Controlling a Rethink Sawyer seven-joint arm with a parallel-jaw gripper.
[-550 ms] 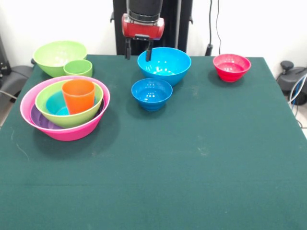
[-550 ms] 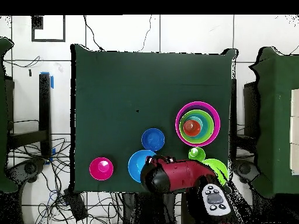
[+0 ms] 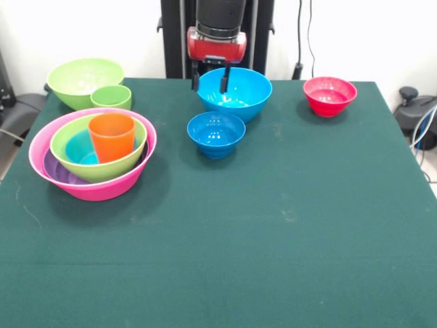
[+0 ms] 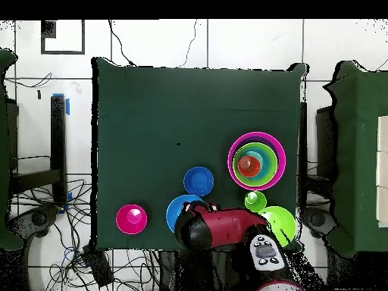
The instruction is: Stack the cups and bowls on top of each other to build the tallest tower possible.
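Observation:
My gripper is open at the far left rim of the large blue bowl, one finger over its inside and one outside the rim. A smaller blue bowl sits just in front of it. The tower stands at the left: a pink bowl holds a purple bowl, a lime green bowl, a blue bowl and the orange cup. Behind it are another lime green bowl and the light green cup. A red bowl sits at the far right.
The robot's black pedestal stands behind the green table. In the overhead view the red arm covers part of the large blue bowl and hides the gripper. Cables hang at the table's back right corner.

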